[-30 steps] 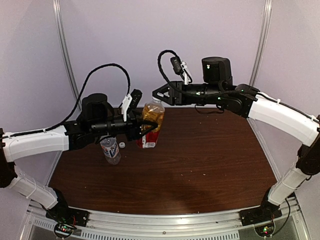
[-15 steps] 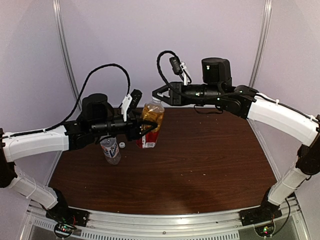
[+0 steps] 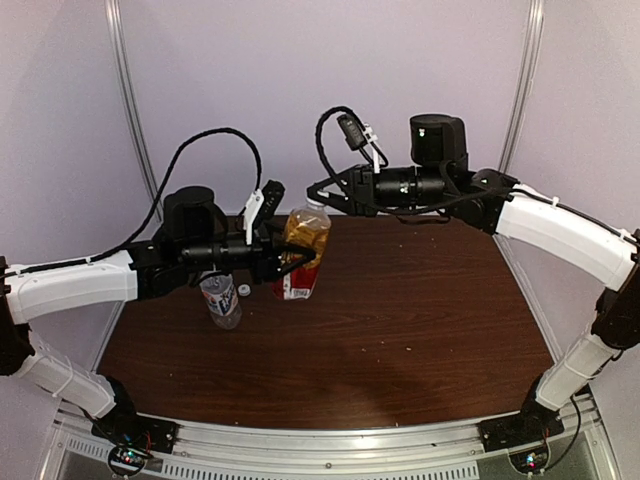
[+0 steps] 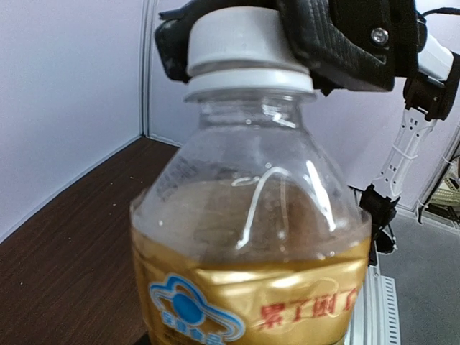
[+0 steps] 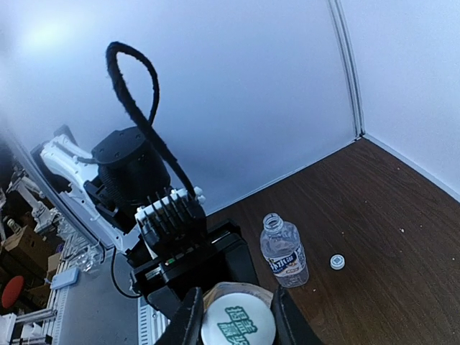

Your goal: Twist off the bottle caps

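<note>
Right tool [image 5: 237, 320] clamped on white cap [image 4: 241, 36] | left tool [image 3: 297, 258] gripping amber bottle [image 4: 251, 237] body

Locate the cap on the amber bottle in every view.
Top external: the cap sits left of centre, atop the amber bottle.
Left wrist: the cap is at top centre, large and close.
Right wrist: the cap is at bottom centre, seen from above, with green print on it.
Shared landmark: the right gripper, whose black fingers flank the cap in all three views.
</note>
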Controlling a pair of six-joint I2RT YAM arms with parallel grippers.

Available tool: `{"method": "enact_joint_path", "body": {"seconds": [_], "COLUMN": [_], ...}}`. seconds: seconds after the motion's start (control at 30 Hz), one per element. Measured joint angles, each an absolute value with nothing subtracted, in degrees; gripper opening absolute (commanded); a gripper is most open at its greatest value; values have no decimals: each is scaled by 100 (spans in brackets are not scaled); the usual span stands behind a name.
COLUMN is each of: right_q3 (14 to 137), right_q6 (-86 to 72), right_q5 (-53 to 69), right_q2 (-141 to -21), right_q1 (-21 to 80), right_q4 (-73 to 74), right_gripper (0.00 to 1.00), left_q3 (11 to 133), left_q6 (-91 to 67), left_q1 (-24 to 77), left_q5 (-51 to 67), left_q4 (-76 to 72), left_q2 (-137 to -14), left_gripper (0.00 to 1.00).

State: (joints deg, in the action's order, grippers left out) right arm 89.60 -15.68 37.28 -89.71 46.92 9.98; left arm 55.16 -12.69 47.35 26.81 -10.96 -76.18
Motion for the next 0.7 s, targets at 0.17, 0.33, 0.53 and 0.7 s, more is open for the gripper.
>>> {"method": "enact_joint_path", "body": {"seconds": [0.17,0.33,0.53,0.7], "right_q3": [8982,9080,9126,9126], "right_q6": [-906,-255,97,134], "right_q5": [4740,5704,6504,6667], "right_q2": [-8971,-8997,-9100,-9124], "right_q1": [4582,4521,4488,4486], "right_q4": [1015,1103,1081,1079], "right_gripper": [6,7,10,19], "left_q3": [5500,5496,5472,5439], "left_q6": [-1273,-1321,-1455,-1505], "left_q1": [4678,4657,4657,4659], "left_q5": [3441,4270,4884,5019], "left_q4": [-1201,-1328,-1361,-1369], "left_q2": [-7618,-7618,-7618,-7618], "left_gripper": [37,35,35,35]}}
